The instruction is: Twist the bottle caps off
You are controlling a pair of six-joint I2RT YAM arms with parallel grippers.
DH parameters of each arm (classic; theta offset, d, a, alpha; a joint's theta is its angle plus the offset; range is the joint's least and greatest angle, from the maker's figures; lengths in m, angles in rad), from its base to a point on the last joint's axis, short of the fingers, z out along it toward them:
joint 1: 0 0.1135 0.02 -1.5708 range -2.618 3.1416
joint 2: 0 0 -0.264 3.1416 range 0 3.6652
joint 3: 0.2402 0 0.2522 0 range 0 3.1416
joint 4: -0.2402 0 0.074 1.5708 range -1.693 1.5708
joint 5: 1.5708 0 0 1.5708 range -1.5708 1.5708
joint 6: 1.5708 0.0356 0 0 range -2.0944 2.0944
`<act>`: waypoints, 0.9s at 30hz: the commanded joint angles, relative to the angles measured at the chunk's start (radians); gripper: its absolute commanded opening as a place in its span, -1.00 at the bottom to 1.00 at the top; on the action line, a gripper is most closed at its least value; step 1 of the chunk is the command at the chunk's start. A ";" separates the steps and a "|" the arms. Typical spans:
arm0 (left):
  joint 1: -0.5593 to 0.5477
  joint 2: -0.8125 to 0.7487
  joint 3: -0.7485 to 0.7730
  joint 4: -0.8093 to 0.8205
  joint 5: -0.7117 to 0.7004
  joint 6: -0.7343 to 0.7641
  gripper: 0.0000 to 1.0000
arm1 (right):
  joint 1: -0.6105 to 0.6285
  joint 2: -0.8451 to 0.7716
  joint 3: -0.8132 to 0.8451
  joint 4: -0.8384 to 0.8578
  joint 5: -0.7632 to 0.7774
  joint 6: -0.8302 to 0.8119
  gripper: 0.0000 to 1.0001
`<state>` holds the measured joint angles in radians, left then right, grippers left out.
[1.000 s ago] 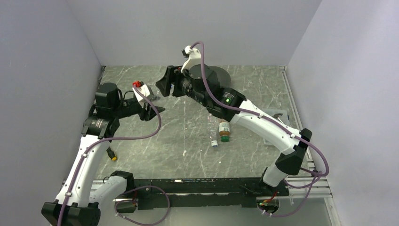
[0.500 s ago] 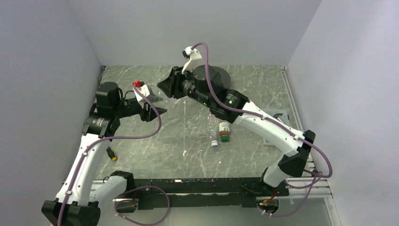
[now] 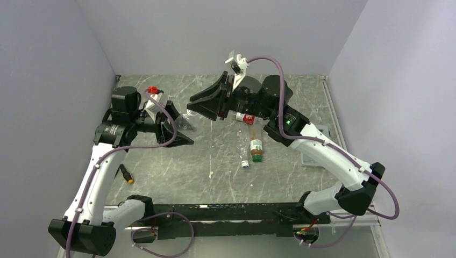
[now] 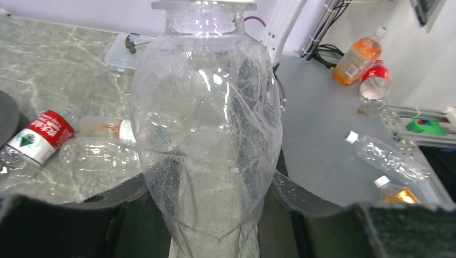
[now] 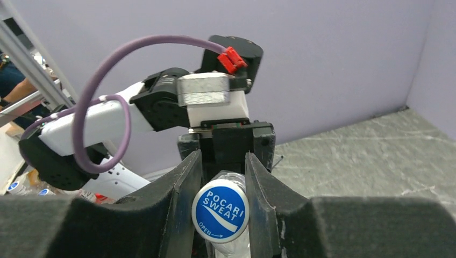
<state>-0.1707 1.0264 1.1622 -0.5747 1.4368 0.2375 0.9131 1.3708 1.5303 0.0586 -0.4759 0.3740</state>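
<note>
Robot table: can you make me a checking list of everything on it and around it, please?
Surface: grey marbled table, no spills seen.
Job's things: crumpled clear bottle held up, its blue cap on; red-label bottle, amber bottle and second clear bottle lying in the middle.
Clutter: small yellow-tipped thing on the left; clear box by the right edge.
Grippers: left gripper shut on the crumpled clear bottle's body; right gripper shut on the blue cap.
Cables: purple cables run along both arms, none snagged that I can see.
Surroundings: plain lilac walls on three sides.
</note>
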 commanded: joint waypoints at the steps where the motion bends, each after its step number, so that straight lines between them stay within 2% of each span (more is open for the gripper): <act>1: 0.005 0.012 0.046 -0.040 0.083 -0.017 -0.48 | -0.005 -0.022 0.019 0.068 -0.055 -0.044 -0.66; 6: 0.005 0.014 0.064 -0.151 0.019 0.123 -0.51 | -0.023 -0.036 0.046 -0.037 0.174 -0.059 -0.61; 11: 0.005 -0.001 0.075 -0.321 -0.084 0.391 -0.51 | -0.111 -0.103 0.002 -0.189 0.409 -0.039 -0.60; 14: 0.005 -0.026 0.045 -0.357 -0.132 0.492 -0.51 | -0.165 -0.157 -0.114 -0.251 0.507 -0.012 -0.57; 21: 0.005 -0.085 -0.041 -0.275 -0.168 0.476 -0.50 | -0.206 -0.261 -0.512 -0.399 0.872 0.102 -0.55; 27: 0.005 -0.077 -0.034 -0.280 -0.162 0.473 -0.50 | -0.210 -0.309 -0.809 -0.443 0.951 0.281 -0.59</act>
<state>-0.1673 0.9531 1.1240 -0.8700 1.2648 0.6823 0.7059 1.1103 0.8307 -0.3183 0.3454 0.5049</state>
